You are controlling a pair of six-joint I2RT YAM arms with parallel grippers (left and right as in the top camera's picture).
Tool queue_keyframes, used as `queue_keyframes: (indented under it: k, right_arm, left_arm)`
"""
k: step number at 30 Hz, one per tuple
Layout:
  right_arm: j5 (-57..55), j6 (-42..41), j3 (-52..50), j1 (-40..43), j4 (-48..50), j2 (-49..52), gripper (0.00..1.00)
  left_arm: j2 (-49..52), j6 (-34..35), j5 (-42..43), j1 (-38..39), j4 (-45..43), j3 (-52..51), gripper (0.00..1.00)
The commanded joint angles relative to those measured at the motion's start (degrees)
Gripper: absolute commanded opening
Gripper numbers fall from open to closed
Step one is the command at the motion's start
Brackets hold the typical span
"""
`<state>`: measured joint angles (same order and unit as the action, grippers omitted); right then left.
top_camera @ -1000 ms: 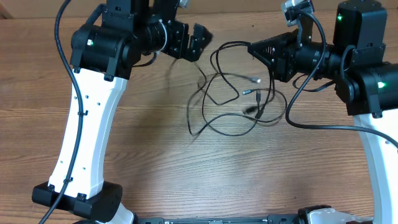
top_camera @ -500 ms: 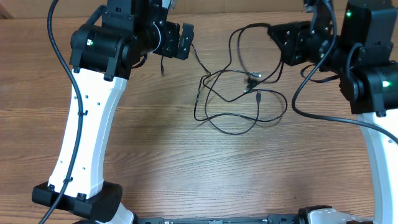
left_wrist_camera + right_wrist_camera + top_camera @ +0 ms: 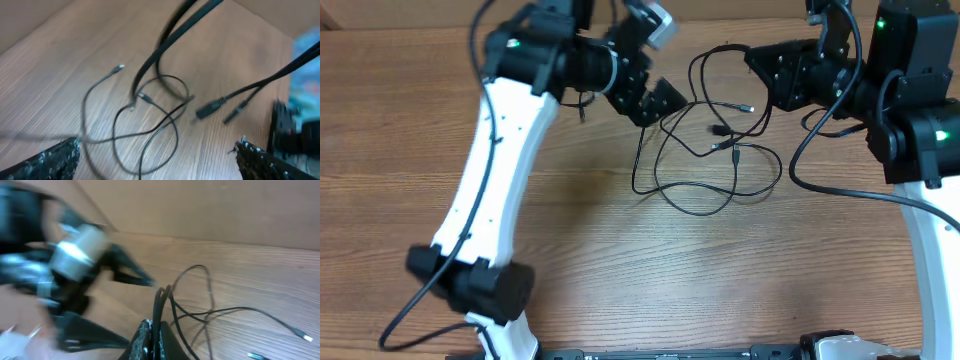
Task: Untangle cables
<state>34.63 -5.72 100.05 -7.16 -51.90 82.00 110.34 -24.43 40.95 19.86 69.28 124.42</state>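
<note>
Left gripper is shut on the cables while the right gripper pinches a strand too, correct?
Not quite. The left gripper is open, jaws spread wide above the cables, gripping nothing; the left wrist view shows it. The right gripper does pinch strands.

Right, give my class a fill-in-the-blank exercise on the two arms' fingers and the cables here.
1. The right fingers are ___ on the cables.
2. The left fingers are ___ and hold nothing.
3. The black cables lie looped on a ___ table.
Missing words: shut; open; wooden.
</note>
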Motion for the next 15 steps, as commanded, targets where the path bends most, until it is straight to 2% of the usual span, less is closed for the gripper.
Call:
queue_keyframes:
  k: [1,5,9,13,15]
  right_arm:
    - [8.59,2.36,0.70,0.15,0.61,-2.14,0.04]
    - [10.08,3.02,0.90,0.15,0.59,-2.82,0.04]
    - [10.54,3.04,0.90,0.15,0.55,-3.76,0.05]
    - [11.52,3.23,0.90,0.15,0.55,-4.81,0.05]
    - [12.09,3.30,0.90,0.15,0.55,-5.20,0.05]
  left_arm:
    - [2.43,-13.25,5.05,1.66,0.11,0.13,0.99]
    - [3.15,-15.89,2.40,1.92,-0.87,0.13,0.98]
    - [3.15,-15.89,-1.25,1.64,-2.97,0.13,0.75]
    - [3.17,-15.87,-5.31,1.60,-4.94,0.13,0.69]
    - [3.17,-15.89,-5.55,1.55,-5.92,0.13,0.62]
